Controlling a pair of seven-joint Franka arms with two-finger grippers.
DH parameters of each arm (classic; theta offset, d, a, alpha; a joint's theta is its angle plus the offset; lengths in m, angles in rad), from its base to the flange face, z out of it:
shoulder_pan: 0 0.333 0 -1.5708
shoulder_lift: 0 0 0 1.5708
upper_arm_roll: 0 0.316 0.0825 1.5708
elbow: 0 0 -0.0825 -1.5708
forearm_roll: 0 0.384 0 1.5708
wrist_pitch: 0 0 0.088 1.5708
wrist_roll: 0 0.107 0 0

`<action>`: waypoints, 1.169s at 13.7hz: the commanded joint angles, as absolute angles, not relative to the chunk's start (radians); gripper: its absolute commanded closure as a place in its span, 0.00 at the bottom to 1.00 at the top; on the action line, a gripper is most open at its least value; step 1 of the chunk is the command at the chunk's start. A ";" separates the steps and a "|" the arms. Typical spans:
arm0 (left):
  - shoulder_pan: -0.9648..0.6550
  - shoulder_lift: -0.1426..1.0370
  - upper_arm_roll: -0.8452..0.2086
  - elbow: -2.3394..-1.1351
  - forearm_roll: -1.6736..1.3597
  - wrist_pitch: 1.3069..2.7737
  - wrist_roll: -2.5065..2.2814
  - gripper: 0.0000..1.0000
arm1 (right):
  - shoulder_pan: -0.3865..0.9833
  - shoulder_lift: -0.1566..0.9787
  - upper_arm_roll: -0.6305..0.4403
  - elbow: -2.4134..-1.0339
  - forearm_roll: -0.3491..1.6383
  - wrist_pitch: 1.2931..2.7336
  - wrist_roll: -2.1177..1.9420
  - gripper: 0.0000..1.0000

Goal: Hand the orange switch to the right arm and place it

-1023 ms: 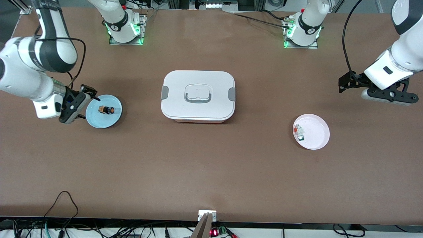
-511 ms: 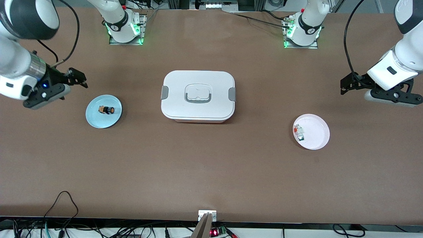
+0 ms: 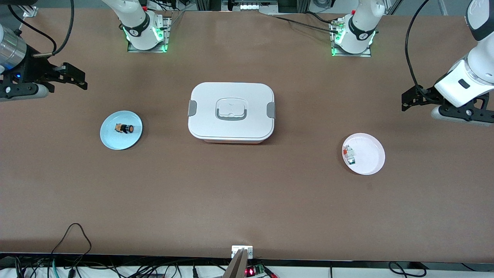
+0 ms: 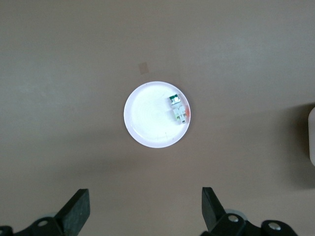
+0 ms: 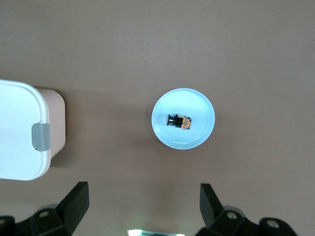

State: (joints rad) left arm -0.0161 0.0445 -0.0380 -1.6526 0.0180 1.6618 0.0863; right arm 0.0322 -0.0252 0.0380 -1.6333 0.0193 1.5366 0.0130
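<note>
Arms run off the picture's edges, so most of each is cut off. The orange switch (image 3: 124,128) is tiny, black with an orange end, lying in the blue plate (image 3: 110,137). The right gripper (image 3: 73,79) and left gripper (image 3: 410,99) hang wide open, holding nothing.

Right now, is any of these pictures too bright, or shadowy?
Left wrist view: the white plate glares, nearly washed out, with a soft shadow on the table beside it. Right wrist view: the blue plate is evenly lit, the orange switch clear. Front view: even light, faint shadow beside the white box.
</note>
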 commanded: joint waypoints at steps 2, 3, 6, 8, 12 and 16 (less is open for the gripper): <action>-0.012 0.058 -0.037 -1.608 0.009 1.617 0.083 0.00 | 0.038 -0.046 0.034 -1.612 0.003 1.525 0.061 0.00; -0.011 0.057 -0.037 -1.608 0.009 1.614 0.083 0.00 | 0.040 -0.040 0.034 -1.594 0.003 1.526 0.061 0.00; -0.012 0.058 -0.037 -1.606 0.008 1.605 0.081 0.00 | 0.031 -0.023 0.031 -1.572 0.032 1.528 0.048 0.00; -0.014 0.058 -0.040 -1.605 0.009 1.603 0.081 0.00 | 0.031 -0.011 0.029 -1.572 0.028 1.528 0.063 0.00; -0.012 0.058 -0.038 -1.605 0.009 1.603 0.081 0.00 | 0.038 -0.017 0.031 -1.572 0.014 1.529 0.066 0.00; -0.012 0.058 -0.038 -1.605 0.009 1.597 0.080 0.00 | 0.044 -0.012 0.034 -1.542 -0.009 1.519 0.060 0.00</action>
